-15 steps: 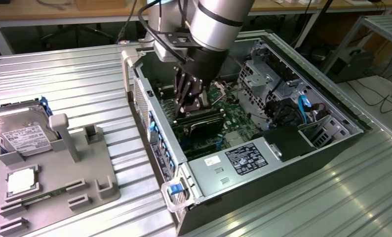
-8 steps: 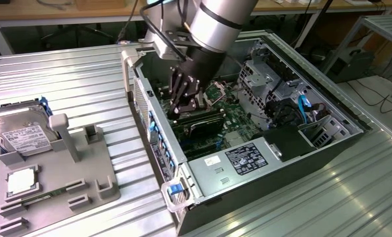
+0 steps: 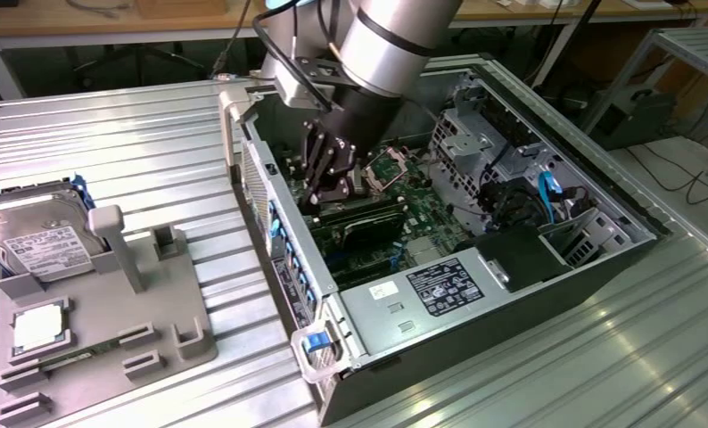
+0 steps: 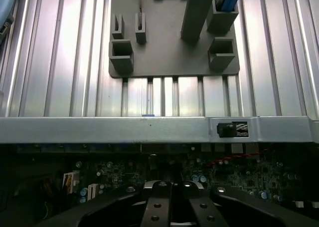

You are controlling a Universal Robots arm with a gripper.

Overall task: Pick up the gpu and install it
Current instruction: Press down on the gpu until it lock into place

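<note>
The closed gripper (image 4: 172, 207) reaches down inside the open computer case (image 3: 592, 267), beside the gpu (image 3: 360, 221) and clear of it.

The robot's single arm comes in from the top of the exterior view, its silver tube segment with a black band slanting down toward that view's left into a black wrist housing. Black cables loop beside the wrist. The end effector (image 3: 333, 185) points steeply downward, its dark linkage bars drawn together and the fingers closed. In the wrist view the end effector (image 4: 172, 199) shows as two black fingers (image 4: 155, 207) pressed side by side, flanked by curved black links.
</note>
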